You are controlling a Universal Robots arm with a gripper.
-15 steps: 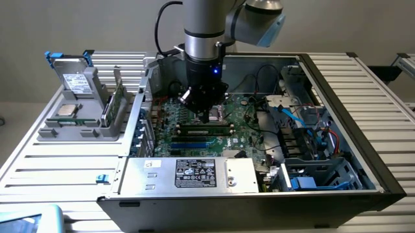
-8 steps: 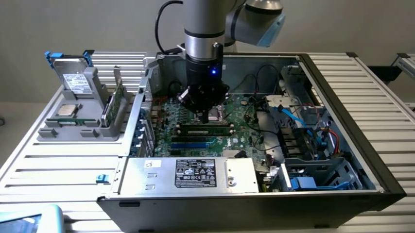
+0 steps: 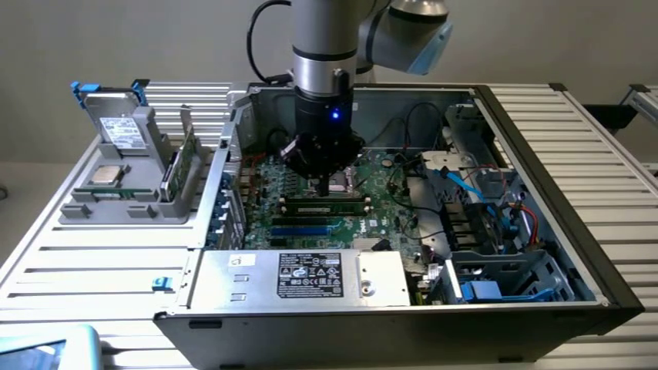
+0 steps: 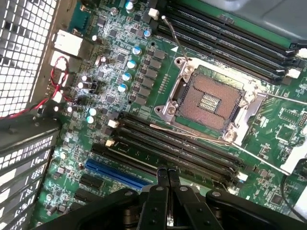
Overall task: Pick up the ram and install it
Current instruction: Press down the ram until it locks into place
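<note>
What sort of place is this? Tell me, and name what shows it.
Probably a computer-assembly test bench: an open PC case on a slatted table, a parts holder beside it, the shut gripper over the motherboard.

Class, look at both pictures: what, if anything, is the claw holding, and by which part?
Nothing. The claw is shut with nothing between its fingers, just above a ram already seated in the motherboard.

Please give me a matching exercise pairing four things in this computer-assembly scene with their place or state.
Things:
1. end effector
2. processor chip
3. drive
4. processor socket

Place or state:
A. empty, on the motherboard
B. shut, over the long slots
C. resting face up on the grey holder
D. standing upright in the grey holder

Pairs: 1-B, 2-C, 3-D, 4-A
</note>
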